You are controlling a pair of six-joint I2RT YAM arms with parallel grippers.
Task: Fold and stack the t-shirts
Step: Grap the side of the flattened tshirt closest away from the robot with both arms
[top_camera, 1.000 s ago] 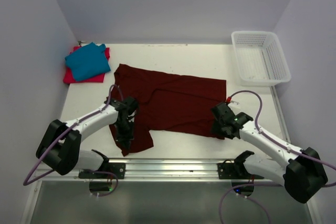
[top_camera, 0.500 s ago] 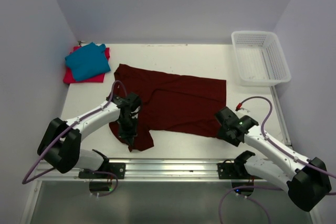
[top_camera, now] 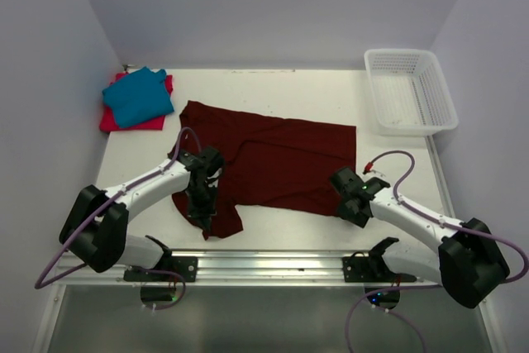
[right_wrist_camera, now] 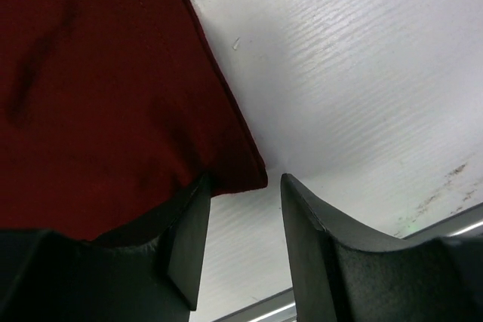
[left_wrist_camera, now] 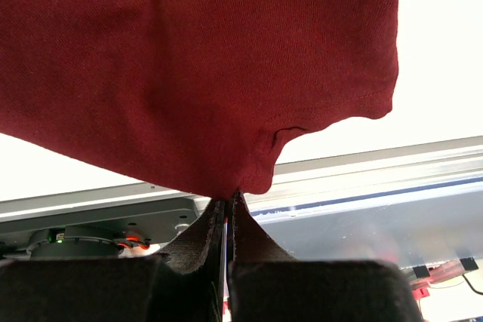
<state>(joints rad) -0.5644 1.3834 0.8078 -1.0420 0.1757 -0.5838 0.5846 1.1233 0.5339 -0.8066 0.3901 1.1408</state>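
Observation:
The dark maroon t-shirt (top_camera: 273, 159) lies spread across the table's middle. My left gripper (top_camera: 202, 208) is shut on its near-left sleeve part (left_wrist_camera: 226, 111), pinched between the fingertips (left_wrist_camera: 215, 220). My right gripper (top_camera: 347, 204) is open at the shirt's near-right corner (right_wrist_camera: 226, 164); its left finger (right_wrist_camera: 189, 239) touches the cloth edge, the right finger (right_wrist_camera: 317, 239) stands over bare table. The teal blue t-shirt (top_camera: 137, 97) lies folded on the red-pink t-shirt (top_camera: 111, 120) at the far left.
A white mesh basket (top_camera: 411, 90) stands at the far right. A metal rail (top_camera: 264, 266) runs along the near table edge. White walls close in the left, back and right sides.
My left gripper kept hold of the sleeve part and barely moved. My right gripper drew back from the corner, then returned to it, open.

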